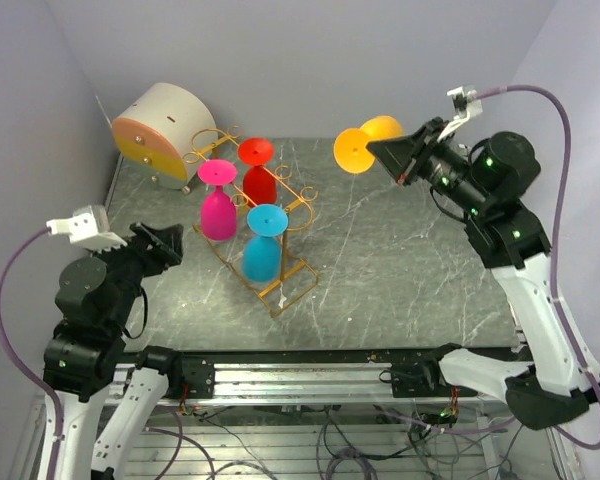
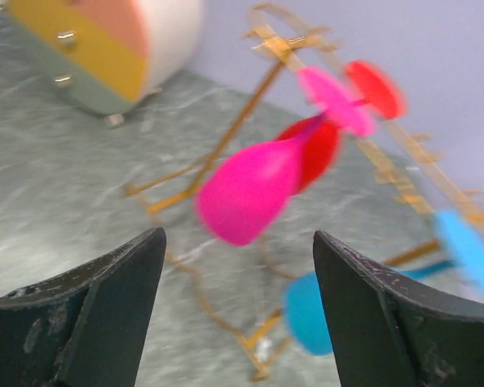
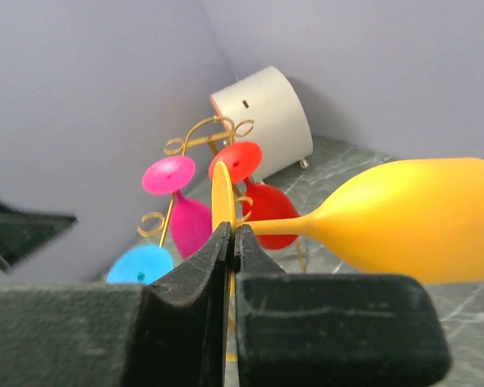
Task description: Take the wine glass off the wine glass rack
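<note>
The left arm (image 1: 92, 300) stands at the lower left of the top view with its elbow bent. Its left gripper (image 1: 170, 242) points toward the right of the frame, jaws spread wide apart. The right arm (image 1: 525, 280) climbs from the lower right to the upper right, where the right gripper (image 1: 380, 150) points left, its jaws pinched tight on the foot of a yellow glass (image 1: 355, 152).

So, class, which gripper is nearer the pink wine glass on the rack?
Left. The left gripper is open, close beside the pink wine glass and facing it; the right gripper is far off on the other side, shut on the yellow glass.
</note>
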